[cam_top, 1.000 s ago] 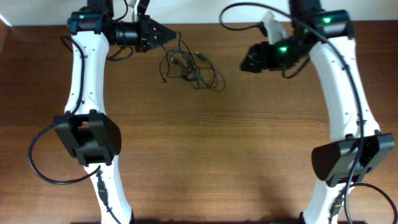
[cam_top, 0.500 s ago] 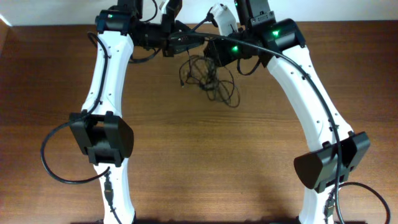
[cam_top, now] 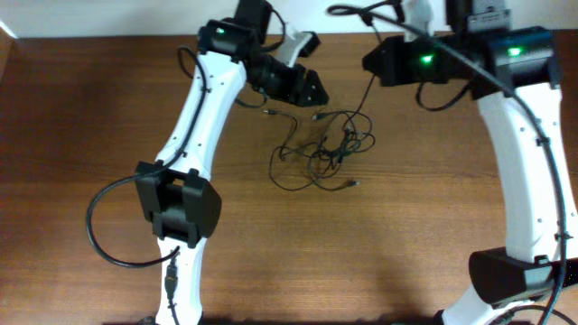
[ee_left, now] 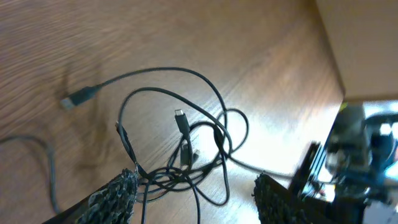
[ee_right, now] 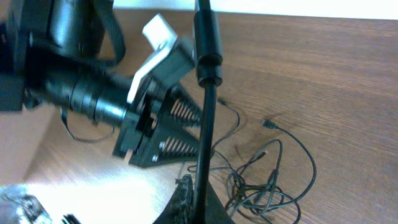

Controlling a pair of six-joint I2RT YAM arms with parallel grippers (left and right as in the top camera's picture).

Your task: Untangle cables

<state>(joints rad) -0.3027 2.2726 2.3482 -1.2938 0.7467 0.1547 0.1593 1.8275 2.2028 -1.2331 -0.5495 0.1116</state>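
The cables point(cam_top: 323, 149) lie in a loose tangle of thin black cords on the brown table point(cam_top: 406, 235), with small plugs at their ends. My left gripper point(cam_top: 312, 90) hovers open just above and left of the tangle. In the left wrist view its two fingers point(ee_left: 118, 196) stand wide apart over the loops point(ee_left: 186, 149), holding nothing. My right gripper point(cam_top: 372, 61) is at the upper right, shut on one cable point(ee_right: 205, 112). That cable has a thick plug body point(ee_right: 208, 43), and a strand point(cam_top: 361, 104) runs from the gripper down to the tangle point(ee_right: 261, 183).
The table's far edge meets a pale wall point(cam_top: 72, 18) at the top. The two arms' white links point(cam_top: 194, 117) point(cam_top: 528, 135) flank the tangle. A loose plug point(ee_left: 78, 98) lies off to the tangle's left. In the right wrist view the left gripper point(ee_right: 168, 124) is close by.
My left gripper has opened and moved right and down. The right arm shut on a cable and lifted it toward the far edge. The tangle now lies lower and more spread out.
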